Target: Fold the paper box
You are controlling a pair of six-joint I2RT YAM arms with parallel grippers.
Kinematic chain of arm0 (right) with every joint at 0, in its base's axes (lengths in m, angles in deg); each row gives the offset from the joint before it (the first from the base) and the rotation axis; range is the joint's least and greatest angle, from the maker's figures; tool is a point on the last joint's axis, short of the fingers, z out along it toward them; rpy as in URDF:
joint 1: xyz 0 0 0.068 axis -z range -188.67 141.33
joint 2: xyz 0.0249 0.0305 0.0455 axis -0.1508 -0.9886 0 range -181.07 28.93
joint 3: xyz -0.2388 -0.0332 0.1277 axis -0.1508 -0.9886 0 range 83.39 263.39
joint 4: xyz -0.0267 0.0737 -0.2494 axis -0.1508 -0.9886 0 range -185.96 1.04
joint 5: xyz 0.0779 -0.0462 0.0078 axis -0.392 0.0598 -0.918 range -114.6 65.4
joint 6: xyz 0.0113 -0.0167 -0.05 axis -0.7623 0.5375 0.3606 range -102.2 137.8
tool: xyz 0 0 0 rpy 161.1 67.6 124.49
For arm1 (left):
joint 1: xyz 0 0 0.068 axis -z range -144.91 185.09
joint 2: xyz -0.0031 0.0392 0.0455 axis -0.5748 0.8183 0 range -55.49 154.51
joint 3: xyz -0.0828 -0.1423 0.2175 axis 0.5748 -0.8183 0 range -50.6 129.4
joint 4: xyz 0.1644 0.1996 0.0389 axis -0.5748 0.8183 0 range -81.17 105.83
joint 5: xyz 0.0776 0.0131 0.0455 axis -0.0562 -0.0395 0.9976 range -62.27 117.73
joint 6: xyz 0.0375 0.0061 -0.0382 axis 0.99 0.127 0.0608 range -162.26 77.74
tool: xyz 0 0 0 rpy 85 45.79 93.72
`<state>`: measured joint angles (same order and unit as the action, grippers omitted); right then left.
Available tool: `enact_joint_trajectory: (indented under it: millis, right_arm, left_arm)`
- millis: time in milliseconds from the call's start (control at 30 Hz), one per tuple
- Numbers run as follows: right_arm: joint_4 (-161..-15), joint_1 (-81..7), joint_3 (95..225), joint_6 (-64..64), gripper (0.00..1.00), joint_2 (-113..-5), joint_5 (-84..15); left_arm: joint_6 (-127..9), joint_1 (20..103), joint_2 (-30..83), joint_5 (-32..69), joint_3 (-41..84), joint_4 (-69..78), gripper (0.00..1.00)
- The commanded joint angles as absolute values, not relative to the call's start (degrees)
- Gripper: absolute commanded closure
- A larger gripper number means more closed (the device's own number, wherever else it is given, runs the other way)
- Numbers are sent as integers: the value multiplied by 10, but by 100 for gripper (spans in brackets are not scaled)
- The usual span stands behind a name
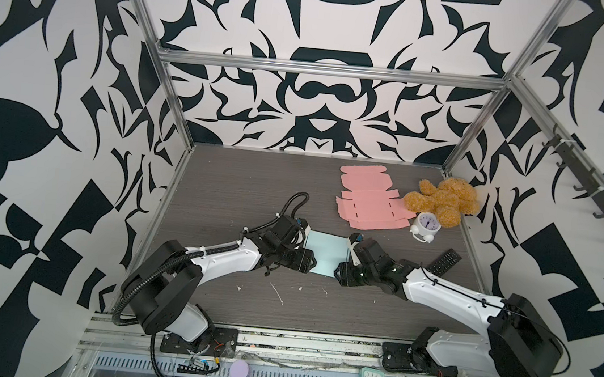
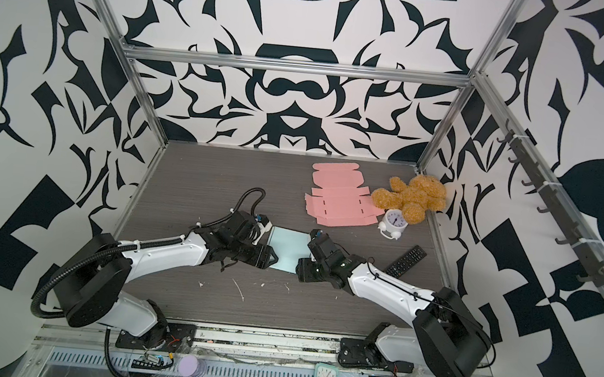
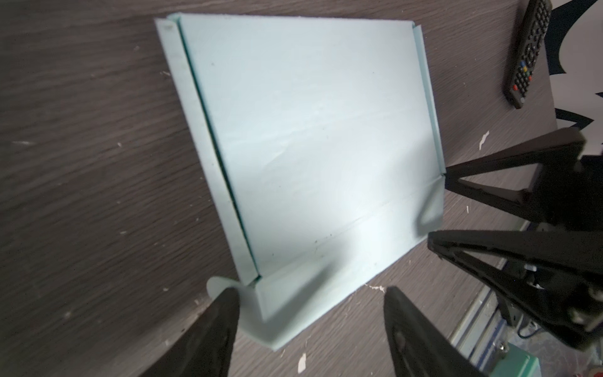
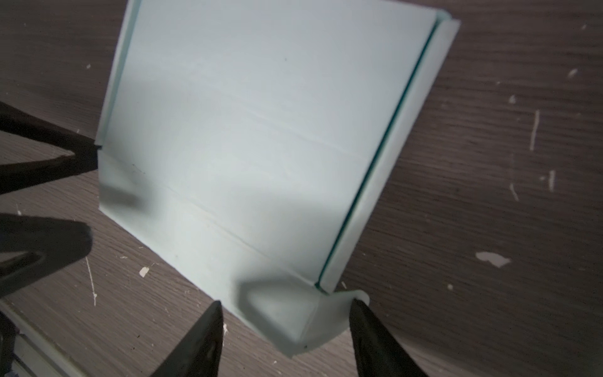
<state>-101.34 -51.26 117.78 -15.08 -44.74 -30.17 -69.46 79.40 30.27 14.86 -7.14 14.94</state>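
Paper box (image 1: pixel 326 254), light blue, lies near the middle of the dark wood-grain table (image 1: pixel 236 190), directly between the two arms in both top views. Its broad panel faces up. Narrow side strips are folded up along the two long edges, and a crease runs across the panel near the end closest to the robot. The left gripper (image 3: pixel 310 293) is released: its jaws stand wide apart and straddle one near corner of the box. One finger (image 3: pixel 225 310) touches the small rounded tab projecting from that corner; the other finger stands clear of the box edge. The right gripper (image 4: pixel 285 305) is likewise spread, straddling the opposite near corner. One finger (image 4: pixel 362 313) contacts the rounded tab there, and the raised corner flap sits between the jaws without being pinched. A pink flat box blank (image 1: pixel 370 203) lies unfolded toward the back right of the table, a small gap behind the blue box. A brown teddy bear (image 1: pixel 442 203) lies just beside the blank. A white alarm clock (image 1: pixel 426 226) stands against the bear, and a black remote control (image 1: pixel 444 261) lies near the right arm.
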Motion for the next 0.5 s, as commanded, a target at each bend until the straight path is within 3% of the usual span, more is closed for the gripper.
enact_joint_trajectory:
  millis: [0, 467]
  right_arm:
    - [-1000, -520, 1181, -158, 36, -451, -312]
    - [-1003, -531, 1184, -166, 36, -436, -312]
  left_arm:
    - [-706, 802, 312, 139, -87, 132, 27]
    - [-717, 818, 295, 141, -91, 129, 28]
